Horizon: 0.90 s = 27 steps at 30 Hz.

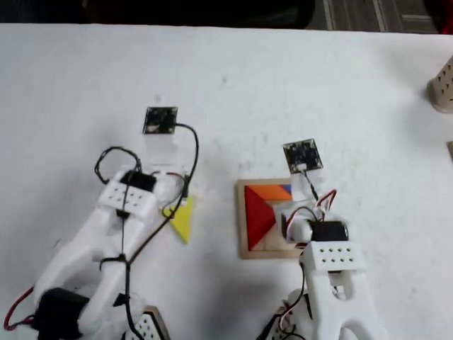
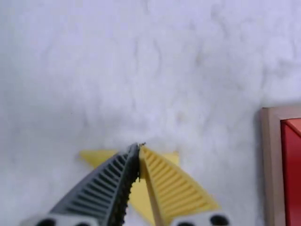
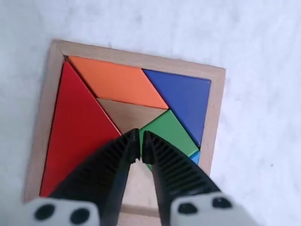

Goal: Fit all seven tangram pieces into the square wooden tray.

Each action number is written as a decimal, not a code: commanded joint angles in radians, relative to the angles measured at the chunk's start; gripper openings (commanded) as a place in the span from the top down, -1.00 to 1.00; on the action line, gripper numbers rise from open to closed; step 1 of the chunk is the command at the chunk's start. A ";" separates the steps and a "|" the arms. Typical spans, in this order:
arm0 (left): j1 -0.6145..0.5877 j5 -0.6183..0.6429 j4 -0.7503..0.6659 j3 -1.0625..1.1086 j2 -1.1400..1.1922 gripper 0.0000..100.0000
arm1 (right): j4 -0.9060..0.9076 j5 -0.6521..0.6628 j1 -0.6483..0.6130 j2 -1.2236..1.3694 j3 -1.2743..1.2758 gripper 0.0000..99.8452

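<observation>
The square wooden tray [image 1: 244, 244] lies right of centre on the white table. In it are a red triangle [image 3: 77, 127], an orange parallelogram [image 3: 117, 82], a blue triangle [image 3: 186, 101], a green square [image 3: 169, 134] and a sliver of a light blue piece [image 3: 195, 157]. A tan triangle [image 3: 131, 115] sits among them; I cannot tell if it is a piece or bare floor. My right gripper [image 3: 140, 146] hangs shut over the tray's middle. A yellow triangle [image 1: 182, 219] lies flat on the table left of the tray. My left gripper [image 2: 138, 153] is shut, tips together just over the yellow triangle [image 2: 94, 157].
A pale wooden pegged object [image 1: 442, 88] stands at the far right edge. The tray's rim [image 2: 268, 165] is off to one side of the left gripper. Cables loop over the left arm [image 1: 120, 205]. Open table stretches behind both arms.
</observation>
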 commanded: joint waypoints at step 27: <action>0.012 0.273 -0.009 0.032 -0.068 0.40 | -0.054 0.074 -0.048 -0.021 0.020 0.96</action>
